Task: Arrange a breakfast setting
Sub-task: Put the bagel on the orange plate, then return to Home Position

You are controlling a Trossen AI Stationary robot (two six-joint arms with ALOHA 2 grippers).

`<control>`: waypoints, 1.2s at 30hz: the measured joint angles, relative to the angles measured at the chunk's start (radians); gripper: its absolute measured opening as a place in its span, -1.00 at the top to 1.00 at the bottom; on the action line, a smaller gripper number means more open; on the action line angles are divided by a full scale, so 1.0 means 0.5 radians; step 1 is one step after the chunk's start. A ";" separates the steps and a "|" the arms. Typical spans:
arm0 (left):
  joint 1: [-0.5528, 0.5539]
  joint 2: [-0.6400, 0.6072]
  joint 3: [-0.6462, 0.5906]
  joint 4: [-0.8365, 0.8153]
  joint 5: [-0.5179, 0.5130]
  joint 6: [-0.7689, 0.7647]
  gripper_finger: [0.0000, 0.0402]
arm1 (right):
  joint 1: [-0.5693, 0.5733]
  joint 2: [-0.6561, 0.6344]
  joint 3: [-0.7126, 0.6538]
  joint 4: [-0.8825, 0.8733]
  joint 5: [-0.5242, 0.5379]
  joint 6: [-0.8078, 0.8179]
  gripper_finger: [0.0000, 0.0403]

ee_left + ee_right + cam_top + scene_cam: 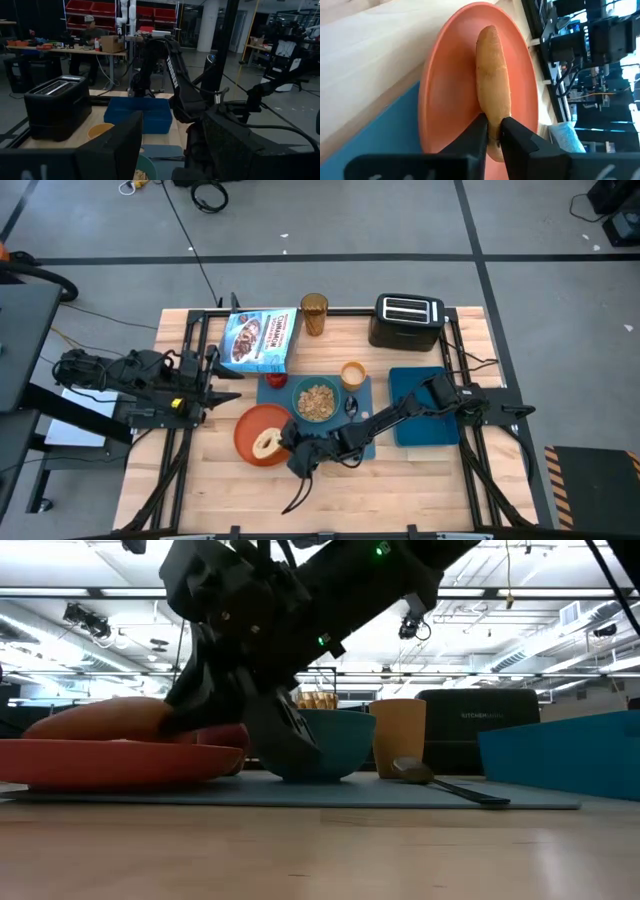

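The round orange plate [248, 430] lies at the blue placemat's [300, 380] left end, and the toast [266, 443] is on it. My right gripper [493, 122] reaches over the placemat from the right and is shut on the toast. On the placemat stand the teal bowl [316, 400], filled with cereal, and the small orange cup [352, 374]. The spoon [352, 408] lies there too, and the red apple [275, 380] sits at the mat's far left corner. The blue cereal box [260, 340] lies behind. My left gripper [172, 145] waits open at the table's left edge. My right gripper pinches the toast's end nearest it [493, 134] between its two fingers, one finger on each face. The fingers slant down from the table's right side and lie along the toast. The toast's far part [490, 55] rests on the plate [450, 80].
A black toaster [405, 320] and an amber tumbler [314, 313] stand at the far edge. A blue bin [425, 405] sits right of the placemat, under my right arm. Bare wood lies along the near edge.
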 joint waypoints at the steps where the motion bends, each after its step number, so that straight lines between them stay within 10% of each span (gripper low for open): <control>1: 0.000 0.000 0.000 0.001 0.000 -0.001 -0.07 | -0.001 -0.001 0.000 -0.013 -0.002 0.025 0.71; 25: 0.000 0.052 0.000 -0.065 -0.202 0.119 -0.07 | -0.173 -0.443 -0.052 -0.646 -0.338 0.832 0.18; 36: 0.104 0.217 -0.278 0.204 -0.215 0.203 -0.07 | -0.355 -1.483 -1.246 0.265 -0.328 1.183 0.28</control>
